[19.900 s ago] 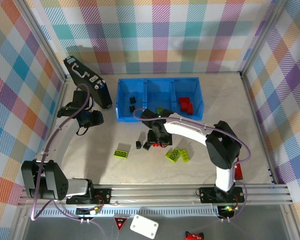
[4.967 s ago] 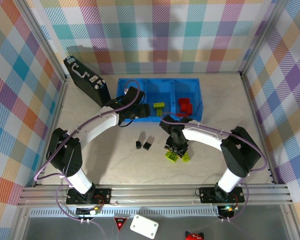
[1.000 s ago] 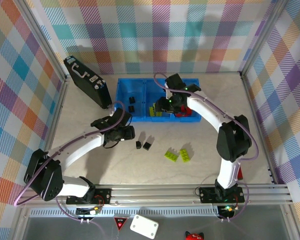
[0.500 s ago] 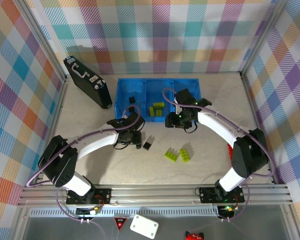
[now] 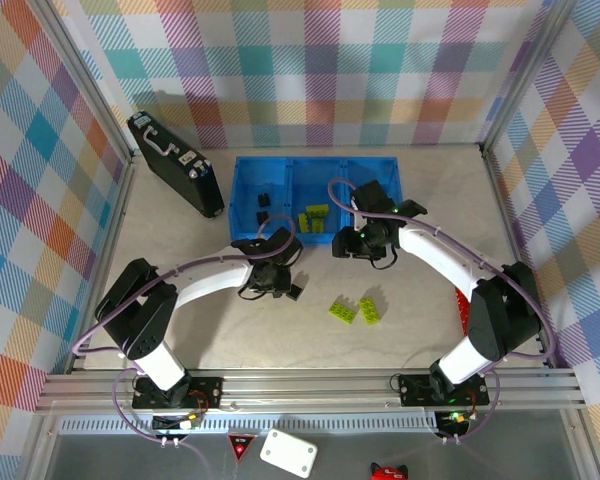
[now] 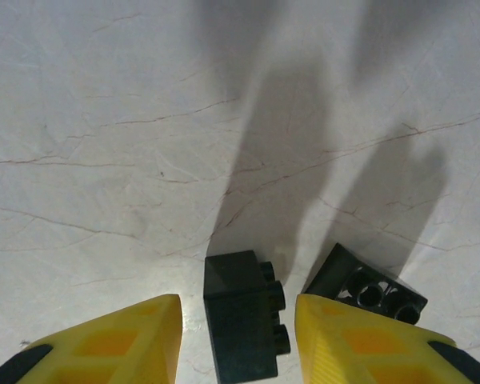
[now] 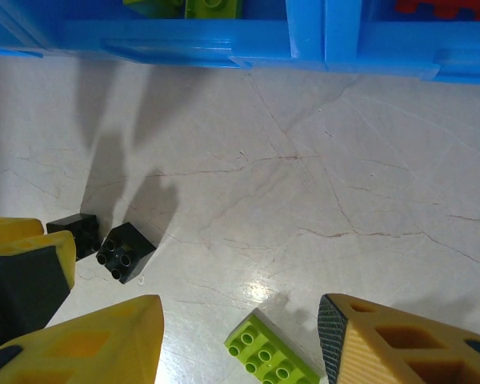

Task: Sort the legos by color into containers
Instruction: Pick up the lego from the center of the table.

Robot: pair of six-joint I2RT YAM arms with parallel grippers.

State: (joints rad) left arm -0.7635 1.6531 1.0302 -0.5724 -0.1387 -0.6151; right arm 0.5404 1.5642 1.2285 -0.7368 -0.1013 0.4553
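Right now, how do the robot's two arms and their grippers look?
Both the left arm and the right arm have white curved links and black joints, each with a lilac cable looping alongside. The fingers are yellow plastic with recessed panels and black parts.

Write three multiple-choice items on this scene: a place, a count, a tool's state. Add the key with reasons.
1. The black brick that the left tool straddles lies: A) on the table B) atop another brick C) lifted in the air.
2. How many lime bricks lie on the table outside the blue tray? A) one B) two C) four.
3. The right tool is: A) shut, holding nothing B) open and empty C) shut on a lime brick.
Key: 1 A, it rests on the marbled surface; 2 B, the top view shows a pair side by side; 3 B, its fingers stand wide apart with nothing gripped between.
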